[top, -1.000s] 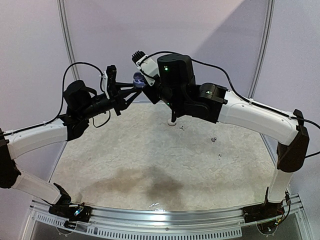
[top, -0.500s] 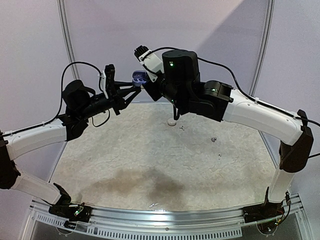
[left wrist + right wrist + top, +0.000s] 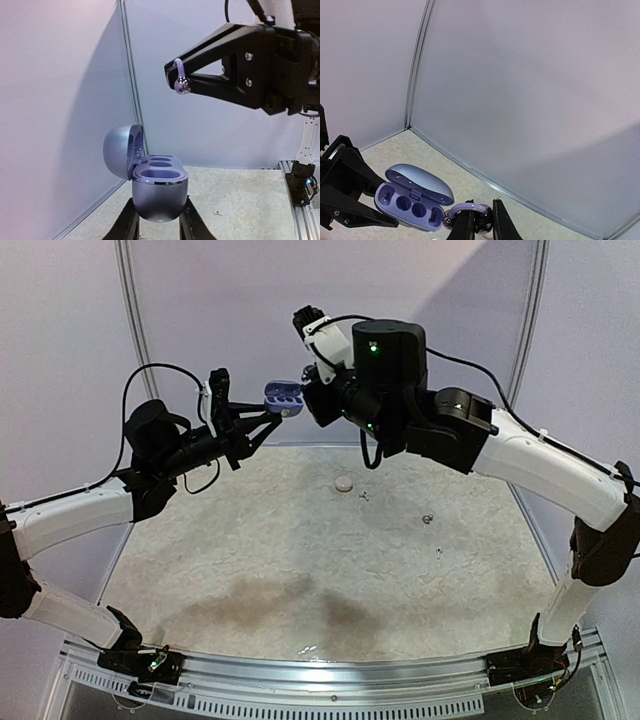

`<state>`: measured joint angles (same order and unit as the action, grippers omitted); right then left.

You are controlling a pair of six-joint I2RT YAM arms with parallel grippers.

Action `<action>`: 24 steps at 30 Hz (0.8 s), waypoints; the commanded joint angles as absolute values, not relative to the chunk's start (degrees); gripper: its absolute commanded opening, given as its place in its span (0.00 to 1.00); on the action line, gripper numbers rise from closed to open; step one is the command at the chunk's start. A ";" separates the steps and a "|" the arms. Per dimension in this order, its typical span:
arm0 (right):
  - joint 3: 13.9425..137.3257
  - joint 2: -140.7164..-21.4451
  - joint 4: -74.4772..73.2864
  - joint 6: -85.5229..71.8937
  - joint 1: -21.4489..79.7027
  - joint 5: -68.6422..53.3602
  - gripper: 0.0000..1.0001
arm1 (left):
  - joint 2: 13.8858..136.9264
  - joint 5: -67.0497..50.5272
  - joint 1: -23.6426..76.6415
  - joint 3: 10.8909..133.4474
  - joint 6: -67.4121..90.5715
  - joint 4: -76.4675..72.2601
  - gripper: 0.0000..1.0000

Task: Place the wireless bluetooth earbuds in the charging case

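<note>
Top view: a small white disc (image 3: 344, 483) and loose specks (image 3: 427, 519) lie on the table (image 3: 300, 570), well below both grippers. The left gripper (image 3: 276, 410) clamps the charging case (image 3: 283, 393) just beside the right gripper (image 3: 308, 398). Left wrist view: the lavender-grey oval case (image 3: 159, 192) sits between the closed fingers, lid hinged open. The glossy silver-lilac earbud (image 3: 180, 84) is pinched in the right fingertips, above the case and apart from it. Right wrist view: the earbud (image 3: 470, 216) is gripped between the fingers, with the case (image 3: 412, 197) just left of them.
</note>
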<state>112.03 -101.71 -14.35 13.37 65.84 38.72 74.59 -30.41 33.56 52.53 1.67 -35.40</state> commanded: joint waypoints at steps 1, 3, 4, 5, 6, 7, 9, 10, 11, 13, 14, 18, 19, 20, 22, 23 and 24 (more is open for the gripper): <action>113.31 -97.15 -31.06 -2.10 60.41 38.58 0.05 | 72.83 -29.81 33.23 51.78 1.14 -37.09 0.00; 113.02 -96.90 -42.91 -14.54 55.58 32.11 0.05 | 72.64 -29.64 33.15 51.60 1.07 -37.09 0.00; 112.02 -97.06 -48.34 -20.79 53.19 28.13 0.04 | 72.60 -29.58 33.14 51.53 1.06 -37.02 0.00; 110.41 -97.45 -52.47 -27.19 51.04 24.32 0.03 | 72.48 -29.54 33.13 51.47 1.05 -37.00 0.00; 108.31 -97.86 -55.65 -30.31 49.50 21.08 0.01 | 72.38 -29.46 33.13 51.42 1.05 -36.96 0.00; 106.31 -98.79 -58.43 -33.53 48.12 18.22 0.00 | 72.38 -29.42 33.13 51.37 1.05 -36.92 0.00; 102.43 -100.76 -62.49 -37.62 47.36 13.76 0.00 | 72.20 -29.44 33.07 51.33 0.97 -36.77 0.00; 100.91 -102.45 -64.15 -38.39 47.26 11.55 0.00 | 72.16 -29.51 33.05 51.33 0.92 -36.62 0.00; 99.55 -103.70 -65.43 -39.12 47.26 9.29 0.00 | 72.16 -29.57 33.05 51.41 0.88 -36.57 0.00; 96.93 -106.80 -67.04 -39.69 47.24 4.93 0.00 | 72.20 -29.74 33.09 51.33 0.88 -36.56 0.00; 95.33 -108.73 -67.09 -40.00 47.22 3.35 0.00 | 72.16 -29.82 33.05 51.33 0.88 -36.64 0.00; 88.48 -111.15 -61.67 -41.31 47.23 -2.22 0.00 | 71.95 -29.97 33.05 51.11 1.04 -36.83 0.00; 87.36 -111.39 -60.72 -41.54 47.27 -3.22 0.01 | 71.83 -29.97 33.05 51.07 0.99 -36.75 0.00; 86.88 -111.69 -60.37 -41.61 47.22 -3.92 0.01 | 71.73 -30.04 32.98 51.02 1.05 -36.74 0.00; 86.44 -113.40 -60.45 -41.59 47.21 -5.09 0.03 | 71.66 -30.02 32.96 50.96 1.03 -36.82 0.00; 86.21 -114.30 -60.32 -41.45 47.24 -5.55 0.04 | 71.61 -30.02 32.96 50.91 1.05 -36.87 0.00; 85.96 -115.30 -60.34 -41.47 47.25 -5.88 0.05 | 71.55 -29.98 32.96 50.89 1.05 -36.91 0.00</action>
<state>86.19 -112.95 -61.34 -39.81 47.24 -0.86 72.97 -30.02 33.32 51.68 1.54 -35.38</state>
